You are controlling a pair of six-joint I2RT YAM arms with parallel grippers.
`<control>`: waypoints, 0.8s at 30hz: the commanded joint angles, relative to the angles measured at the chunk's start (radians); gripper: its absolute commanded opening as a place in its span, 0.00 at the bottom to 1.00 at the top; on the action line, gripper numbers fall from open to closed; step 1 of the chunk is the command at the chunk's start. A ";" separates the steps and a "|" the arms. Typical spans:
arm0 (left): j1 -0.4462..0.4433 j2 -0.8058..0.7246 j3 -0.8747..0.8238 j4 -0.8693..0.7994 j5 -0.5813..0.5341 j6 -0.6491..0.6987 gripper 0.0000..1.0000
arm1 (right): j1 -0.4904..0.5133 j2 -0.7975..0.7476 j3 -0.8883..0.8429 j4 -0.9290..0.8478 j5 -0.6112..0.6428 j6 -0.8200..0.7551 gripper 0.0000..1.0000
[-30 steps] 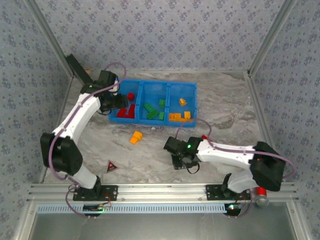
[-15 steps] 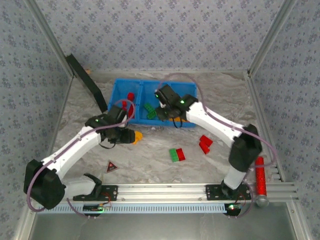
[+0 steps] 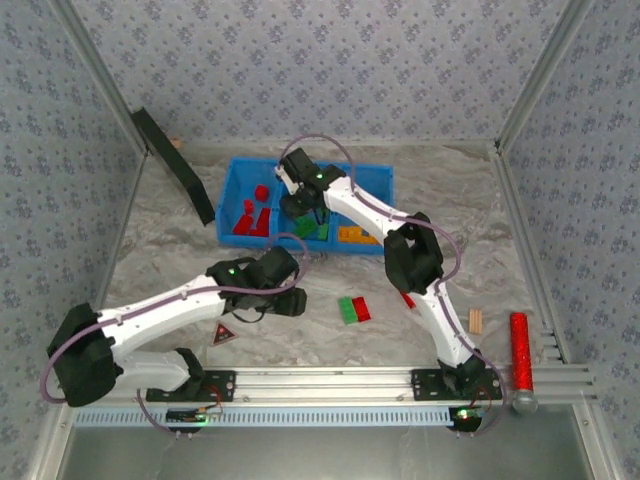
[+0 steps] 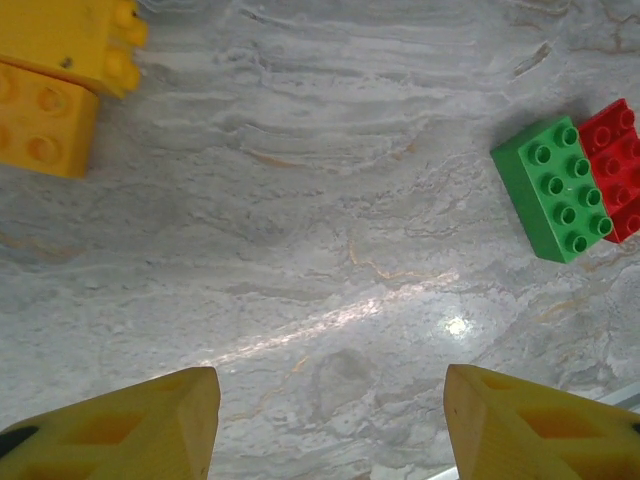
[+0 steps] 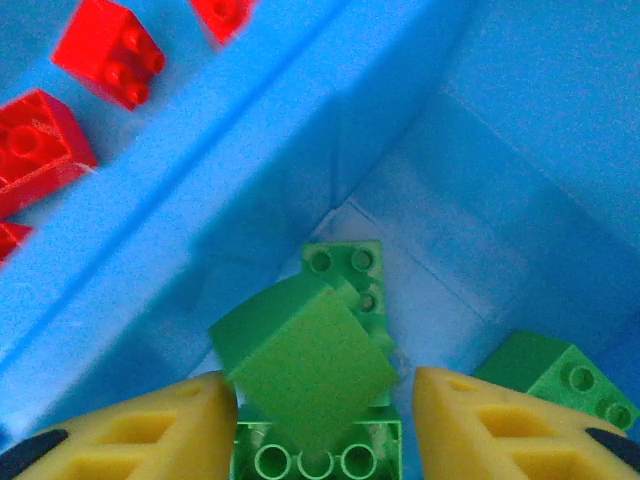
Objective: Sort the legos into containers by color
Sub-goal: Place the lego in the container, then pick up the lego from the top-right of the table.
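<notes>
L→R, top view: dark triangle (image 3: 222, 333) on marble table (image 3: 170, 250) by L arm. Left gripper (image 3: 293, 302) low over table, fingers apart, nothing btwn. L wrist cam: orange-yellow bricks (image 4: 50, 85) upper left, green brick (image 4: 553, 190) touching red brick (image 4: 618, 165) at right.

Blue bin (image 3: 370, 185): red legos (image 3: 255, 215) in left compartment, green in mid, orange legos (image 3: 355, 235) in right.

Right gripper (image 3: 300, 207) over mid compartment, fingers apart. Tilted green lego (image 5: 305, 365) btwn them, gap on its right side, not clamped, above other green legos (image 5: 545, 370).

Red cylinder (image 3: 520, 350) far right.
</notes>
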 commanded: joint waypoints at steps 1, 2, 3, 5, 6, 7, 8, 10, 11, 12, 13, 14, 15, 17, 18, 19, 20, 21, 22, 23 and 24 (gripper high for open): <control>-0.025 0.066 0.064 0.028 -0.033 -0.055 0.61 | -0.007 -0.004 0.044 -0.048 -0.037 -0.032 0.56; -0.040 0.090 0.091 0.030 -0.038 -0.040 0.61 | -0.007 -0.019 0.039 -0.048 -0.041 -0.035 0.59; -0.058 0.118 0.121 0.028 -0.046 -0.011 0.61 | -0.009 -0.034 0.033 -0.046 -0.044 -0.040 0.63; -0.092 0.185 0.195 0.011 -0.069 0.045 0.61 | -0.012 -0.068 0.025 -0.044 -0.052 -0.052 0.69; -0.109 0.226 0.237 0.001 -0.075 0.080 0.62 | -0.014 -0.088 0.023 -0.048 -0.061 -0.057 0.71; -0.123 0.271 0.284 -0.010 -0.081 0.114 0.62 | -0.019 -0.108 0.025 -0.052 -0.068 -0.058 0.73; -0.137 0.307 0.327 -0.021 -0.088 0.146 0.62 | -0.022 -0.127 0.023 -0.058 -0.075 -0.059 0.74; -0.171 0.387 0.426 -0.024 -0.109 0.235 0.62 | -0.031 -0.180 0.006 -0.071 -0.096 -0.058 0.77; -0.183 0.427 0.472 -0.024 -0.125 0.265 0.62 | -0.037 -0.209 -0.007 -0.073 -0.105 -0.056 0.78; -0.193 0.469 0.524 -0.050 -0.129 0.294 0.63 | -0.045 -0.244 -0.023 -0.077 -0.115 -0.053 0.80; -0.201 0.507 0.571 -0.050 -0.122 0.328 0.63 | -0.055 -0.282 -0.038 -0.085 -0.131 -0.052 0.81; -0.211 0.538 0.603 -0.039 -0.114 0.356 0.64 | -0.066 -0.317 -0.054 -0.091 -0.146 -0.051 0.82; -0.220 0.572 0.638 -0.035 -0.104 0.391 0.64 | -0.080 -0.358 -0.075 -0.095 -0.159 -0.044 0.84; -0.236 0.640 0.712 -0.036 -0.086 0.450 0.66 | -0.112 -0.443 -0.120 -0.095 -0.189 -0.030 0.86; -0.245 0.678 0.753 -0.036 -0.086 0.475 0.67 | -0.131 -0.491 -0.150 -0.089 -0.196 -0.022 0.87; -0.251 0.717 0.796 -0.036 -0.081 0.493 0.68 | -0.145 -0.535 -0.176 -0.095 -0.197 -0.016 0.89; -0.254 0.754 0.839 -0.036 -0.077 0.500 0.68 | -0.157 -0.571 -0.198 -0.108 -0.198 -0.012 0.90; -0.255 0.807 0.915 -0.071 -0.073 0.491 0.69 | -0.174 -0.614 -0.229 -0.119 -0.195 -0.011 0.91; -0.254 0.870 1.003 -0.134 -0.086 0.461 0.70 | -0.190 -0.653 -0.263 -0.125 -0.182 -0.009 0.91; -0.253 0.929 1.108 -0.211 -0.088 0.431 0.70 | -0.207 -0.698 -0.298 -0.127 -0.171 -0.005 0.91; -0.251 0.995 1.226 -0.291 -0.077 0.388 0.70 | -0.231 -0.740 -0.343 -0.124 -0.160 0.003 0.92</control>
